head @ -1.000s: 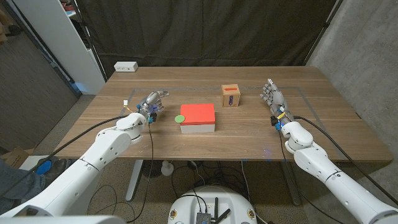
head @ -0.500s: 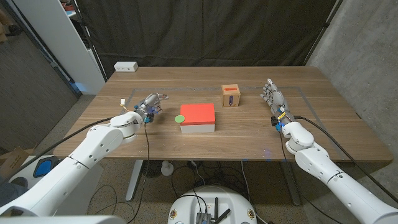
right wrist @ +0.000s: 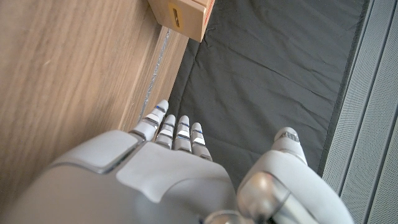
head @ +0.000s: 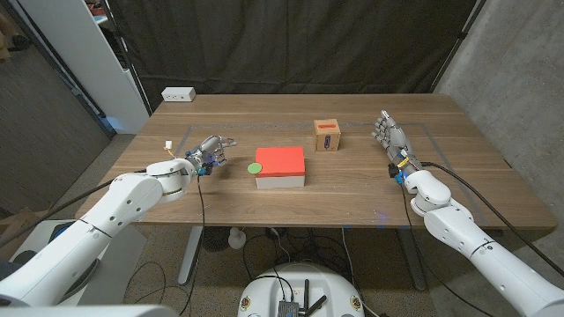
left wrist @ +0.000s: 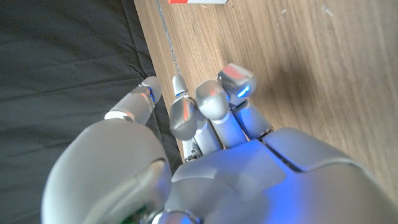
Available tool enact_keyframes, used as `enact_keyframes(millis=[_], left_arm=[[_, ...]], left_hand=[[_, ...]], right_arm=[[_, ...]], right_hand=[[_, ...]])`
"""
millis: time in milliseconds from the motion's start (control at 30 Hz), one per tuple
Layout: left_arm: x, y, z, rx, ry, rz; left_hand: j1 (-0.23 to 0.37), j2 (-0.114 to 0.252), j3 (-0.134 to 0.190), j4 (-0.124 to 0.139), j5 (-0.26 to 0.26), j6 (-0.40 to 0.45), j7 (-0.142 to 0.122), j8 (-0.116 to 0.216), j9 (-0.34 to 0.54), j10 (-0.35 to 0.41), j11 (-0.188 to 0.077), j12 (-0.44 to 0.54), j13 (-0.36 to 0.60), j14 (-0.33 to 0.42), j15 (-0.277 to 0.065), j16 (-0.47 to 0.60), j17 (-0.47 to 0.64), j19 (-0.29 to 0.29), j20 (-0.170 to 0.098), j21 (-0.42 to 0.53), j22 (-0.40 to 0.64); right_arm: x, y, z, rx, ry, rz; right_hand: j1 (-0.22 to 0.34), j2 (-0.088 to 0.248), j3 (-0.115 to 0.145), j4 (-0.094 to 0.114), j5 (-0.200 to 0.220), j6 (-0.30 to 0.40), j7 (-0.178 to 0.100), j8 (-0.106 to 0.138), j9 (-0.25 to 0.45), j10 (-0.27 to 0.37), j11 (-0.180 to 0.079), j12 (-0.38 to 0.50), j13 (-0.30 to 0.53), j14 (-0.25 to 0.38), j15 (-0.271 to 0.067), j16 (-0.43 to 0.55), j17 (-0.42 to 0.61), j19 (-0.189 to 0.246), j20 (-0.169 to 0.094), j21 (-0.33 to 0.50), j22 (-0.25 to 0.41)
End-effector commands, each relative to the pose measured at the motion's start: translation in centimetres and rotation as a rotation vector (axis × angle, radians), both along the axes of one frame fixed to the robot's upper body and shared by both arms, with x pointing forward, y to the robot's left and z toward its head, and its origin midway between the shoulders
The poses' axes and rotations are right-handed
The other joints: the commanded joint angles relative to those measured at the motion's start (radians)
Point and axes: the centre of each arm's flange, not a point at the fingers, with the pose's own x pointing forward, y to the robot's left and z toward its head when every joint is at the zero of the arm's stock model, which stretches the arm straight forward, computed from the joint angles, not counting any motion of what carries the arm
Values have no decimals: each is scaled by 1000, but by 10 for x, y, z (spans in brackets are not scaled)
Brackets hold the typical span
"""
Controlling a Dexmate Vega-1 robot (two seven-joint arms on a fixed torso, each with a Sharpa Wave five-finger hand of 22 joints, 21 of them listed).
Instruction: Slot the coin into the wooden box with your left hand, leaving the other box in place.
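Note:
A flat green coin (head: 255, 167) lies on the left edge of a red-topped white box (head: 280, 165). The small wooden box (head: 328, 135) with a red-rimmed slot in its face stands further back to the right, also seen as the wooden box (right wrist: 183, 15). My left hand (head: 210, 150) hovers left of the coin, a short gap away, fingers partly bent and holding nothing; the left hand (left wrist: 211, 124) has a corner of the red-topped box (left wrist: 196, 2) beyond its fingers. My right hand (head: 388, 136) stands right of the wooden box, fingers straight and apart, shown also as the right hand (right wrist: 155, 168).
A white power strip (head: 178, 93) lies at the table's back left corner. A small white tag (head: 167, 145) on a cable sits left of my left hand. Dark curtains hang behind the table (head: 352, 198).
My left arm has swung its elbow outward to the left, so the forearm now comes in more from the side; the hand stayed near the coin. The right arm barely moved.

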Motion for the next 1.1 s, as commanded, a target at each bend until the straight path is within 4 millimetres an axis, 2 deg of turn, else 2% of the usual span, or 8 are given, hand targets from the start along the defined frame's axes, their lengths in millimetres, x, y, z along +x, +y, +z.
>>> enact_keyframes(millis=[33,433,533,800,1100], left_arm=[[-1,6,3,-20,38,-47],[-15,-5,-2,-21,107,-71],[-21,-6,-4,-14,126,-72],[-34,0,-2,7,169,-49],[-48,6,-4,17,218,5]], left_hand=[[0,14,9,2,0,-13,-1,6,8,0,-7,11,2,-3,1,15,1,-6,-52,3,2],[-10,24,22,2,1,-19,2,14,10,-4,-8,19,3,-12,1,25,-12,-13,-52,6,1],[-13,24,25,1,1,-22,4,14,9,-6,-8,19,4,-9,0,33,-6,-15,-52,7,2],[-32,14,22,3,-2,-22,5,17,5,-2,-8,19,5,-11,1,36,-9,-13,-51,8,0],[-39,7,24,-2,-3,-8,1,31,9,-3,-6,10,-10,-15,1,32,-20,-16,-53,-2,-8]], right_arm=[[8,-28,6,-16,7,1],[7,-36,12,-60,-24,-13],[7,-34,13,-63,-38,-7],[7,-27,18,-68,-57,-2],[8,-25,15,-65,-45,-7]], right_hand=[[14,2,4,-6,-2,7,8,3,4,3,2,2,2,6,-3,3,0,8,-2,-1,1],[16,4,5,-7,-2,9,8,3,4,6,1,1,2,7,-3,2,-2,8,-1,-2,1],[17,5,5,-7,-3,10,10,2,4,12,-1,2,1,14,-15,4,-3,20,-19,1,1],[18,5,5,-8,-3,14,19,3,4,16,-4,1,1,19,-20,5,-5,28,-26,3,0],[19,5,5,-8,-3,13,21,2,4,19,-1,1,1,20,-16,4,-6,27,-21,1,0]])
